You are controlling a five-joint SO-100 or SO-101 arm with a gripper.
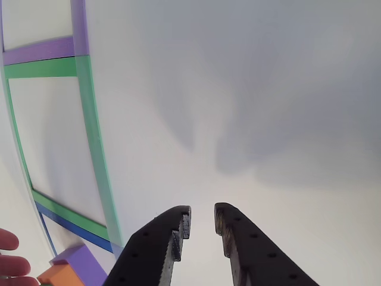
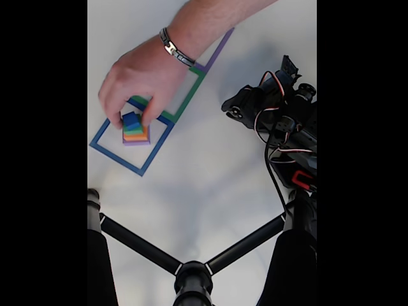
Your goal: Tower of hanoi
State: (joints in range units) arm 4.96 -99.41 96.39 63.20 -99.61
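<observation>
A stack of square blocks (image 2: 135, 131), blue on top, then green, orange and purple at the bottom, stands inside the blue tape square (image 2: 102, 145) in the fixed view. A person's hand (image 2: 143, 76) holds the stack from above with its fingers on the sides. In the other view the purple block (image 1: 83, 261) and orange block (image 1: 59, 276) show at the lower left corner, beside fingertips (image 1: 9, 253). My gripper (image 1: 202, 215) hovers over bare white table with its black jaws a little apart and nothing between them. It is well to the right of the stack (image 2: 231, 105).
Three tape squares lie in a diagonal row: blue, green (image 2: 185, 95) and purple (image 2: 220, 48). The green tape (image 1: 95, 149) runs left of my gripper. A black tripod (image 2: 191, 274) spreads its legs across the near table. Arm cables (image 2: 280, 127) hang at the right.
</observation>
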